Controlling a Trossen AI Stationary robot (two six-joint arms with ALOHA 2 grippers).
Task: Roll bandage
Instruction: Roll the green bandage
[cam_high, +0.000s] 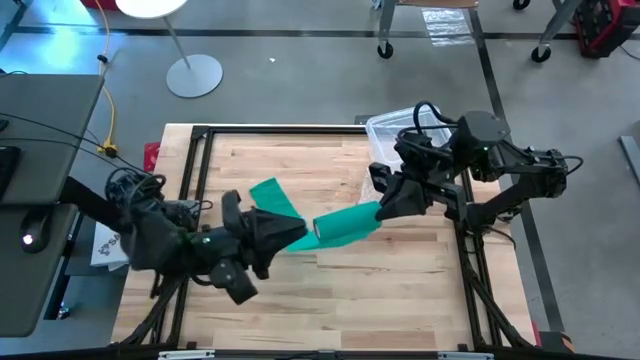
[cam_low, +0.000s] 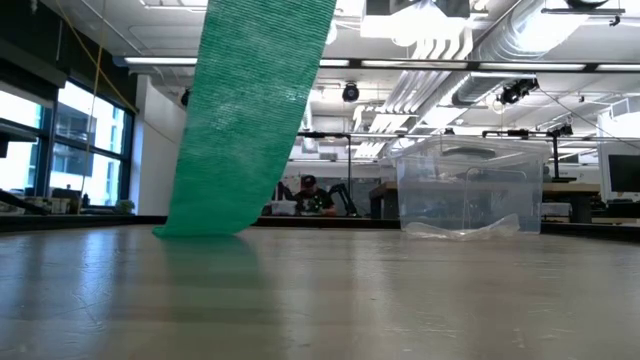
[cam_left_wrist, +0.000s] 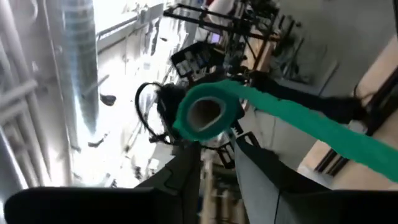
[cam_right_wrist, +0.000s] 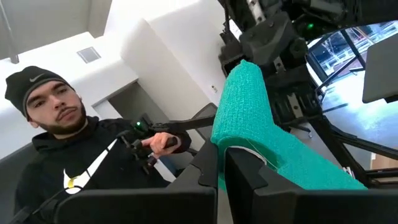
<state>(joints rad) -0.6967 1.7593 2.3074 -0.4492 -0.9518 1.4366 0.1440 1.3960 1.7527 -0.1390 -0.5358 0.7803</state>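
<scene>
Wooden tabletop (cam_high: 330, 300) boards carry little; the bandage (cam_high: 345, 225) is lifted above them, held by the right arm alone with its loose tail trailing down to the wood. The left end effector (cam_high: 300, 232) approaches the rolled end, fingers (cam_left_wrist: 186, 180) part-open beside the roll, probably closing to pinch it, though contact is hard to judge. The right end effector (cam_high: 383, 208) is clamped tight on the roll, likely keeping it steady so winding stays even. A clear plastic box (cam_high: 400, 135) sits behind.
</scene>
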